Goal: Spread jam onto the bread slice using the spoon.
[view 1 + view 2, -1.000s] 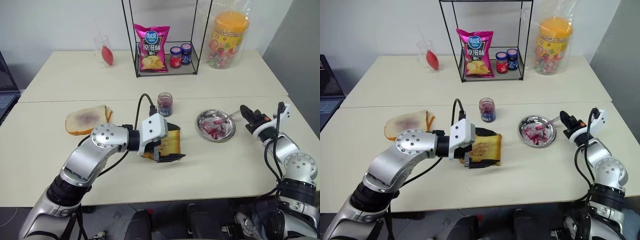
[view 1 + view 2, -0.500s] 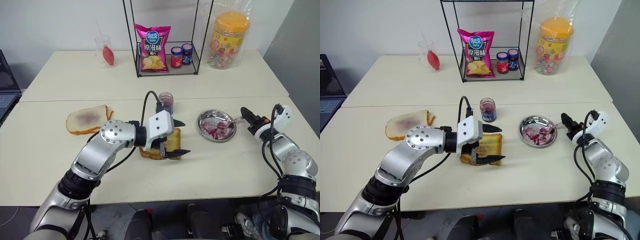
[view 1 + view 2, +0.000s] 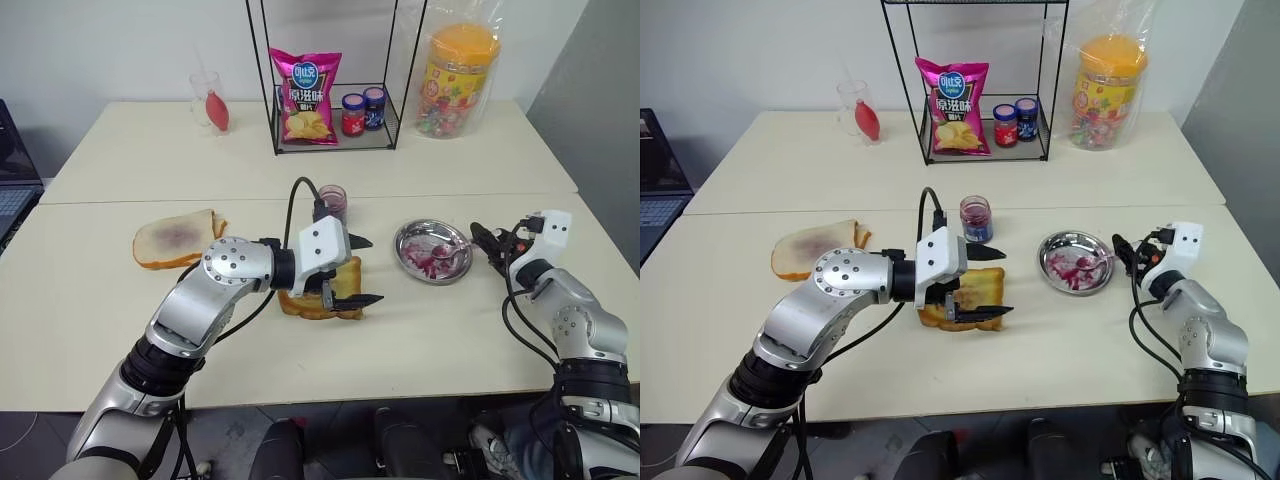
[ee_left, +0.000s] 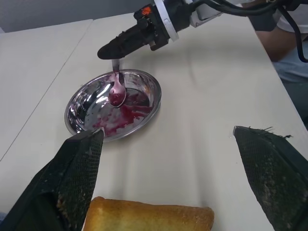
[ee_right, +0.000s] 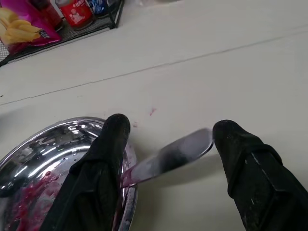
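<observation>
At the left of the desk (image 3: pixel 90 330) lay another toast slice (image 3: pixel 172 240) already smeared with purple, well apart from the work. Toward the middle, our left gripper (image 3: pixel 352 270) stood wide open well above the bread slice (image 3: pixel 322 295), not touching it. The bread slice lay flat on the desk, and we could not see any jam on the part that showed. The jam (image 3: pixel 975 219) sat in its small jar just beyond the bread, at about twelve o'clock from it.

Further right, at about three o'clock from the bread, the round metal dish (image 3: pixel 432 251) held smears of jam. The spoon (image 4: pixel 117 89) rested with its bowl in the dish and its handle (image 5: pixel 166 156) leaning out over the rim toward our right gripper (image 5: pixel 166 144). That gripper's fingers stood apart on either side of the handle, not pinching it, so the spoon looked released.

We judged the step in hand to be parking the spoon in the dish. If the bread was not yet spread, our next move called for closing squarely on the slim handle, lifting without tipping the dish, and carrying the spoon to nine o'clock, toward the bread.
</observation>
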You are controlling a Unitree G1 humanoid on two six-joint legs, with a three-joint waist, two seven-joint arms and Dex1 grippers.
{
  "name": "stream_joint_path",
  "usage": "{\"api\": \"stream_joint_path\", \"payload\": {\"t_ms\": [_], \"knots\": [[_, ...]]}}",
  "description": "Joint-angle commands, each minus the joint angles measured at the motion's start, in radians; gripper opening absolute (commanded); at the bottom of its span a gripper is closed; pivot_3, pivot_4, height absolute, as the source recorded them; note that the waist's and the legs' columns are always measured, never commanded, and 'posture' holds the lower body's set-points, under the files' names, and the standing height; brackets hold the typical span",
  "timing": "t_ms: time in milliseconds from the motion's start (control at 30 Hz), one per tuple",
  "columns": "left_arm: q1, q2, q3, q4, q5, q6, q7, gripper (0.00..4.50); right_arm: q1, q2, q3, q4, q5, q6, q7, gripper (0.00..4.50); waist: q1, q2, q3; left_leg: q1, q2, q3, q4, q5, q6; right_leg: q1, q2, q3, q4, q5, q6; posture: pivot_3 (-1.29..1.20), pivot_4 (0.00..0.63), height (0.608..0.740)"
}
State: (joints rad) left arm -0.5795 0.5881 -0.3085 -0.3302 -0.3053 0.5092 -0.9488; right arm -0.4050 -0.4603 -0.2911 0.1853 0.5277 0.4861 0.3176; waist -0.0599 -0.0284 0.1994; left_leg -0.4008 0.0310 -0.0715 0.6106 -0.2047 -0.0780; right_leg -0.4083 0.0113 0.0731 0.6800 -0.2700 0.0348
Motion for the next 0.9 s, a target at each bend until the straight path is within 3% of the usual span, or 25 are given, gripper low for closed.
{"api": "stream_joint_path", "payload": {"t_ms": [33,233,367,467,633,767,900], "knots": [[-0.012,-0.008,0.031,-0.014,0.008,-0.023,0.012,4.50,-0.002,0.005,-0.033,-0.058,-0.020,-0.066,-0.007,3.09,0.000,0.000,0.000,0.000,0.000,0.000,0.000,0.000,0.000,0.000,0.000,0.000,0.000,0.000,0.000,0.00,0.150,0.740],[0.000,-0.004,0.086,-0.014,0.001,-0.023,0.049,4.50,0.015,0.011,-0.059,-0.145,-0.020,-0.100,-0.010,3.09,0.001,0.000,0.000,0.000,0.000,0.000,0.000,0.000,0.000,0.000,0.000,0.000,0.000,0.000,0.000,0.00,0.150,0.740],[0.064,0.091,0.216,-0.040,-0.026,0.000,0.046,4.50,0.067,-0.033,-0.023,-0.354,0.060,0.000,0.091,3.09,-0.006,0.001,0.000,0.001,0.001,0.000,0.000,0.000,0.000,0.000,0.000,0.000,0.000,0.000,0.000,0.00,0.150,0.740],[0.131,0.186,0.301,-0.069,-0.057,0.028,0.005,4.50,0.133,-0.121,0.012,-0.510,0.150,0.113,0.210,3.09,-0.006,0.001,0.000,0.001,0.001,-0.001,-0.001,0.000,0.000,0.000,0.001,-0.001,0.001,0.000,-0.001,0.00,0.150,0.740],[0.330,0.359,0.477,-0.086,-0.079,0.053,-0.066,4.50,0.249,-0.354,0.067,-0.665,0.142,0.133,0.446,3.09,0.002,0.000,0.000,0.000,0.001,-0.001,0.000,0.000,0.000,0.000,0.000,-0.001,-0.001,-0.001,-0.001,0.00,0.150,0.740],[0.520,0.455,0.595,-0.051,-0.039,-0.015,-0.134,4.50,0.316,-0.452,0.010,-0.692,0.158,0.127,0.555,3.09,0.004,0.000,0.000,0.001,0.000,-0.001,0.000,0.000,0.000,0.001,-0.001,-0.001,-0.001,-0.003,-0.005,0.00,0.150,0.740],[0.637,0.474,0.683,-0.037,-0.026,-0.055,-0.152,4.50,0.417,-0.519,-0.079,-0.701,0.159,0.125,0.642,3.09,0.007,-0.001,0.000,0.001,0.000,0.000,0.001,0.000,0.000,0.001,-0.002,-0.001,-0.001,-0.004,-0.007,0.00,0.150,0.740]]}}
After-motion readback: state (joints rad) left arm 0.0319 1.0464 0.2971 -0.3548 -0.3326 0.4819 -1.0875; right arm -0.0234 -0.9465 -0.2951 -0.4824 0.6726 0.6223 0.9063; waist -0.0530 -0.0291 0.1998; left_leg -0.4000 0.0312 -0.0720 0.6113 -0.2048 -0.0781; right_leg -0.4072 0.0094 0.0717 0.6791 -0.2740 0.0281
